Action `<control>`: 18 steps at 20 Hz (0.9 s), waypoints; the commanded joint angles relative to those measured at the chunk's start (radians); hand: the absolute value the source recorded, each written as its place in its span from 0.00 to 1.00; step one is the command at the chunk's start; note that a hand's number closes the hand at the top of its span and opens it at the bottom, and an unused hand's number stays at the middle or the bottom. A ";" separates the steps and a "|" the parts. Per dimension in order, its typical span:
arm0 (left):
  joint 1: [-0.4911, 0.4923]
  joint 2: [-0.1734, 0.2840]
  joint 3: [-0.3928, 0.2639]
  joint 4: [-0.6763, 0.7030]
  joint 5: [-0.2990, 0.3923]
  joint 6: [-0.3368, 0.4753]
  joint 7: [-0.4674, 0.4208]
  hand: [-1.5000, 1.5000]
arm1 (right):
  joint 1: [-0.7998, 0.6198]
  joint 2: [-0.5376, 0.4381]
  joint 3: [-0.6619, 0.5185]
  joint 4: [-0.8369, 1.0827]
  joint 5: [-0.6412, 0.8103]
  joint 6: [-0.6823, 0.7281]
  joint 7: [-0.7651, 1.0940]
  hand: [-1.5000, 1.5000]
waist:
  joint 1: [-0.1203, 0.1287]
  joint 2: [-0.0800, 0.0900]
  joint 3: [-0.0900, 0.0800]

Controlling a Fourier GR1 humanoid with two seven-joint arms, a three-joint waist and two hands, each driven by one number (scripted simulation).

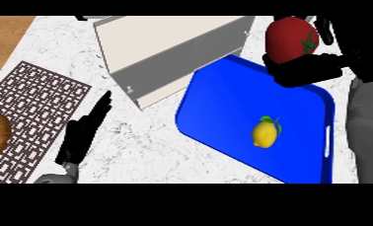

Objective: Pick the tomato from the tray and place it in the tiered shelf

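A red tomato with a green stem is held above the far corner of the blue tray, with my right hand curled round it from below and behind. The tiered shelf, grey-white with a lower step, stands to the left of the tomato at the back of the counter. My left hand rests open at the lower left, fingers straight and pointing up toward the shelf, holding nothing.
A yellow lemon lies in the tray. A brown patterned mat covers the counter's left side, with a brown round object at its left edge. Wooden surface shows at the top left.
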State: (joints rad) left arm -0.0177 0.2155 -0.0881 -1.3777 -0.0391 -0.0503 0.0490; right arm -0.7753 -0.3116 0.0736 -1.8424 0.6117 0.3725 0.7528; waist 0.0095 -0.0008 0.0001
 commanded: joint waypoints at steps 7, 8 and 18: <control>0.013 -0.019 -0.012 -0.017 -0.030 0.001 0.010 0.50 | -0.322 0.077 -0.029 0.516 0.132 -0.169 -0.108 1.00 | 0.014 0.005 -0.001; -0.005 -0.005 -0.012 -0.036 -0.017 -0.024 0.035 0.50 | -0.392 0.023 -0.085 0.603 0.101 -0.139 -0.155 1.00 | 0.020 0.007 -0.001; -0.057 -0.014 0.020 0.029 -0.015 -0.030 0.005 0.50 | -0.590 0.155 -0.038 1.062 0.198 -0.298 -0.335 1.00 | 0.028 0.012 -0.001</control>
State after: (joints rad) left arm -0.0374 0.1911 -0.0895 -1.3762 -0.0684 -0.0592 0.0513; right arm -1.2644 -0.1956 0.0442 -0.9458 0.7915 0.1111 0.4617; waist 0.0347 0.0094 -0.0007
